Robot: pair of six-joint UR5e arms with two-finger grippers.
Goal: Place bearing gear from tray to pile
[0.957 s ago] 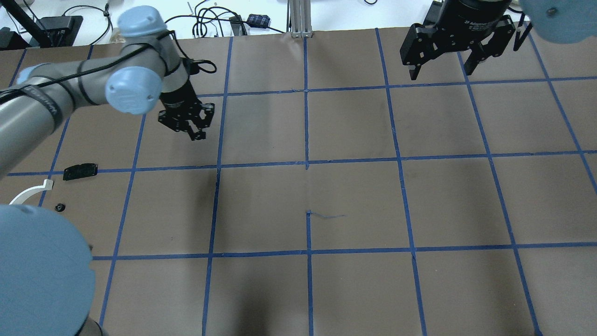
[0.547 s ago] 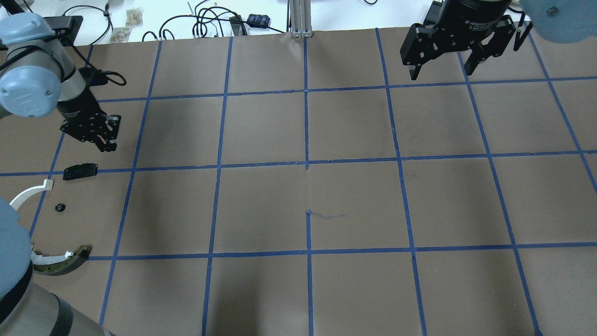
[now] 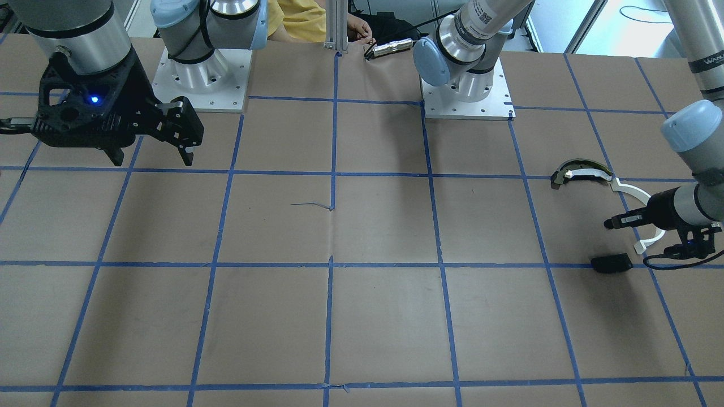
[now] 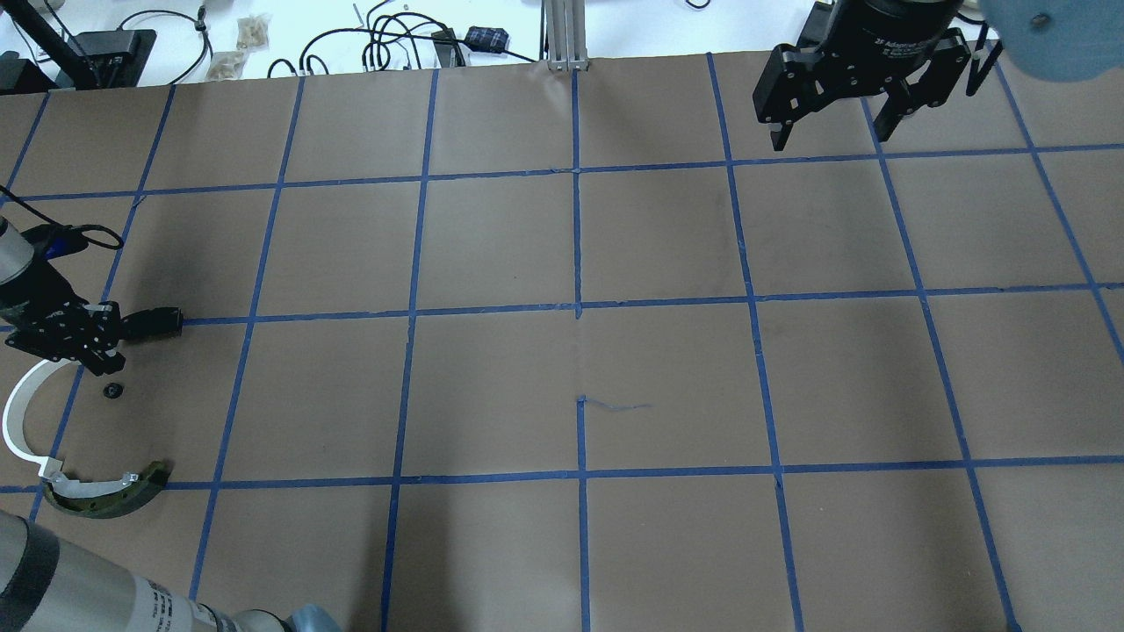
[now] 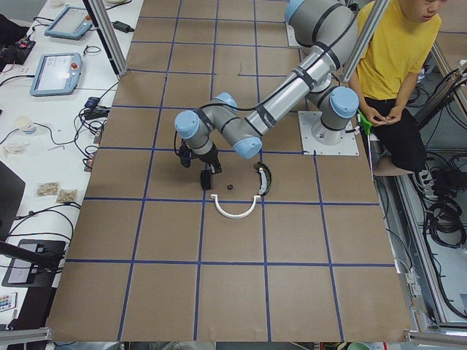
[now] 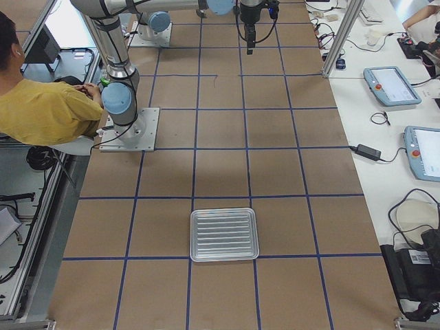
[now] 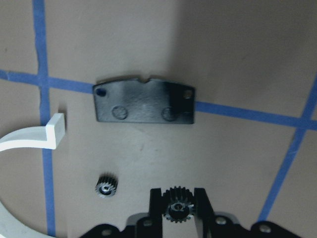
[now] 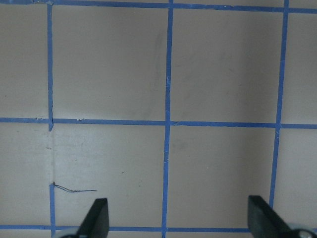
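Note:
My left gripper (image 7: pixel 177 197) is shut on a small black bearing gear (image 7: pixel 177 209) and holds it above the pile at the table's left end. The pile holds a flat black plate (image 7: pixel 143 101), a white arc strip (image 7: pixel 29 140), a second small gear (image 7: pixel 106 186) and a dark-and-tan curved piece (image 4: pixel 105 491). In the overhead view the left gripper (image 4: pixel 101 341) is between the plate (image 4: pixel 160 322) and the loose gear (image 4: pixel 111 391). My right gripper (image 4: pixel 825 130) is open and empty at the far right. The silver tray (image 6: pixel 223 234) shows nothing in it.
Blue tape lines (image 4: pixel 577 307) grid the brown table. Cables and small bags (image 4: pixel 395 39) lie past the far edge. A person in yellow (image 5: pixel 398 65) sits behind the robot bases. Tablets (image 6: pixel 392 86) lie on the side bench.
My left arm has swung from the table's mid-left out to the left end and lowered over the pile. The right arm has not moved.

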